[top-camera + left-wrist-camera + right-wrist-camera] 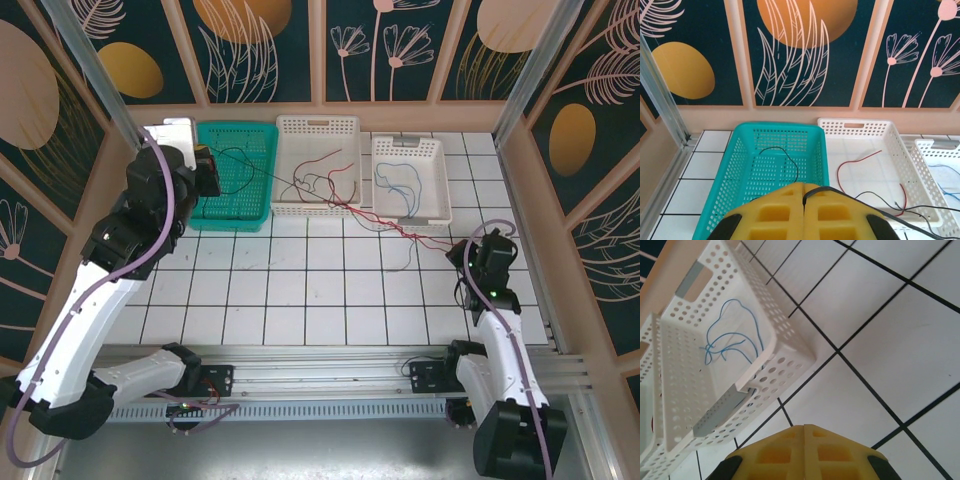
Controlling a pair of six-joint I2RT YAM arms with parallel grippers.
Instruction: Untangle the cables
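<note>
While the left claw (804, 194) pinches a black cable (776, 147), the right claw (804, 430) sits closed and empty

So the left tool (804, 192) hung over the left basket's (232, 225) near-left corner, tips pinched on one cable (775, 147) that looped just ahead of it and ran right toward the middle basket (318, 122). A second cable (385, 222) spilled from there onto the bench (300, 300), ending just left of the right tool (490, 248). The right basket (440, 190) sat ahead-left of that tool with a third cable (722, 346) inside.
</note>
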